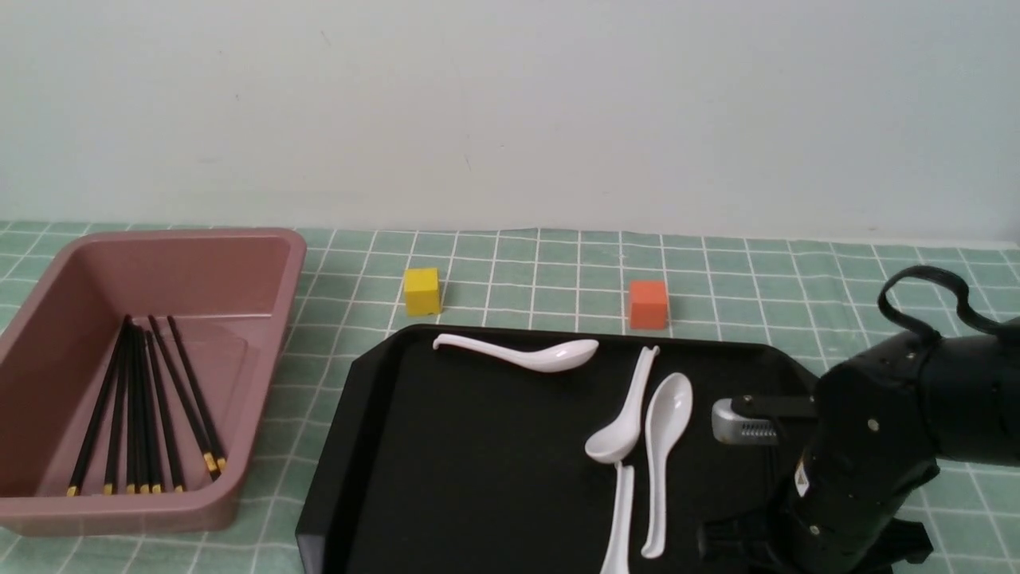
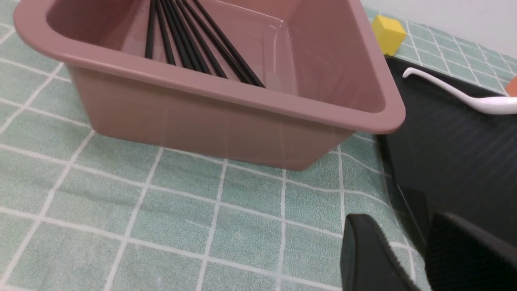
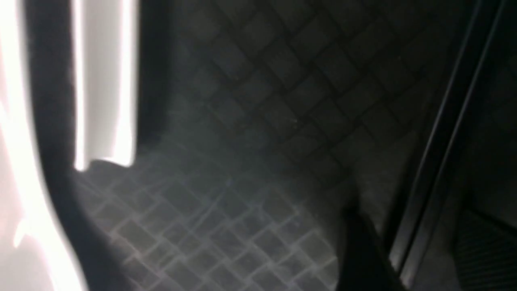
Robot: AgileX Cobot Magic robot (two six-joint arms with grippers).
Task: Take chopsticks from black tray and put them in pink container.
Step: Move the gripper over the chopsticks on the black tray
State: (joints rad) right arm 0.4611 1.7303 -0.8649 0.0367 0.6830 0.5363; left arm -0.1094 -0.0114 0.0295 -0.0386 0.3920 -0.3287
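Your right fingers (image 3: 412,218) stand wide apart over what may be two black chopsticks (image 3: 436,161) side by side on the black tray (image 1: 335,470), one finger to each side and nothing gripped. Your left fingers (image 2: 400,222) are parted and hold nothing.

If there are two, the likeliest slip is a grip that catches only one, or lets the pair roll or cross as you squeeze — they're thin and the same black as the tray. Close too high and you may pinch air; press too low and the tips could scrape the tray floor. Lift straight before you swing, or you could drag the white spoons (image 1: 667,470), which lie toward the pink container (image 1: 119,516).

The container is well apart, past the tray's left rim, with bare surface (image 1: 279,478) between. Clear both rims; a low carry could knock a stick loose. Chopsticks already lie inside, so a crosswise drop might perch on them — the far right of its floor has more room.
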